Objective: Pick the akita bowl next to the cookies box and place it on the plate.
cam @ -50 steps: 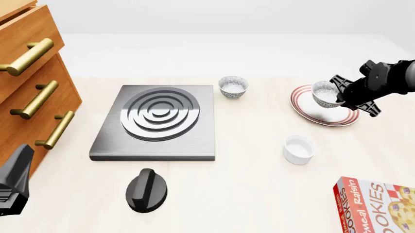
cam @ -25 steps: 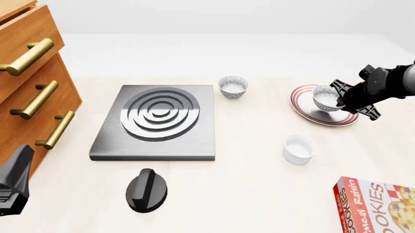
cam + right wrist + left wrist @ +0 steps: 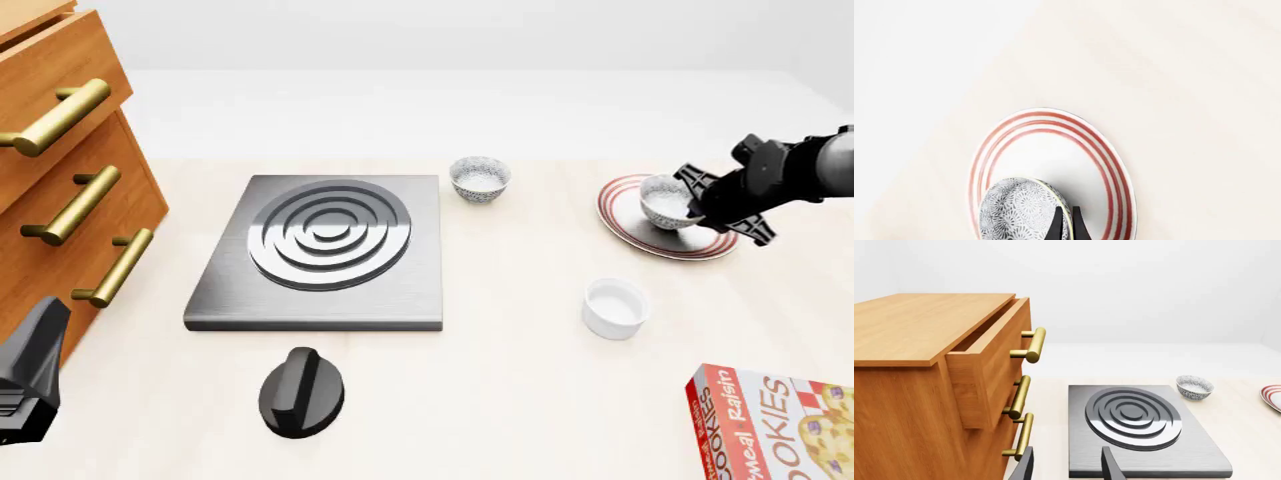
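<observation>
Right fingers (image 3: 694,205) pinch the speckled grey-and-white akita bowl's (image 3: 665,200) rim.
Bowl sits over the red-ringed white plate (image 3: 627,228); left fingers (image 3: 1066,467) parted.

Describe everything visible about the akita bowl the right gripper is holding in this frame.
The akita bowl is small and round, grey-and-white speckled outside and inside, ceramic-looking. The right gripper is shut on its rim; in the right wrist view a finger sits against its wall. The bowl is tilted, over the middle of the plate. Whether its base touches the plate cannot be told.
</observation>
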Tool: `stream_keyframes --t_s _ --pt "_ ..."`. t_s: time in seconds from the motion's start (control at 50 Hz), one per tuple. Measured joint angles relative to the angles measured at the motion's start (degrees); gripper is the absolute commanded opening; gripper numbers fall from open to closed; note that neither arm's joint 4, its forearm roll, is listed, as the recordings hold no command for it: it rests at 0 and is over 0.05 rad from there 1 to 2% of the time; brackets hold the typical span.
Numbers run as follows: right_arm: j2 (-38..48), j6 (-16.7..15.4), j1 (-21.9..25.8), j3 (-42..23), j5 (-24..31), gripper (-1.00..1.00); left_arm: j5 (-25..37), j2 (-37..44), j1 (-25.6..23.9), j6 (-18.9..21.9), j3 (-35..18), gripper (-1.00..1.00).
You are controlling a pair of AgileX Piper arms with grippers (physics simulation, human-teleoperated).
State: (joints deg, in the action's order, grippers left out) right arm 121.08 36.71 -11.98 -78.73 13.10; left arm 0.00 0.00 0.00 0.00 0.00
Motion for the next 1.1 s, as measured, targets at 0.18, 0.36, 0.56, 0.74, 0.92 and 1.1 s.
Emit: stream_keyframes --t_s 0.18,0.36,0.56,0.74,0.92,1.1 --pt "1.0 -0.1 0.1 -0.9 0.1 -1.00 0.0 0.0 0.0 0.0 0.0 1.00" --pt "1.6 -0.5 0.0 -1.6 0.1 -1.00 0.0 0.0 0.0 0.0 0.0 1.00" --pt "1.7 -0.6 -0.1 -1.8 -0.1 1.00 0.0 0.0 0.0 0.0 0.0 1.00" --pt "0.7 -0.6 -0.1 -1.3 -0.1 1.00 0.0 0.0 0.0 0.0 0.0 1.00" --pt "-1.5 -0.5 -0.1 0.8 -0.7 1.00 0.0 0.0 0.0 0.0 0.0 1.00" --pt "-4.8 -0.4 -0.1 3.9 -1.2 1.00 0.0 0.0 0.0 0.0 0.0 1.00"
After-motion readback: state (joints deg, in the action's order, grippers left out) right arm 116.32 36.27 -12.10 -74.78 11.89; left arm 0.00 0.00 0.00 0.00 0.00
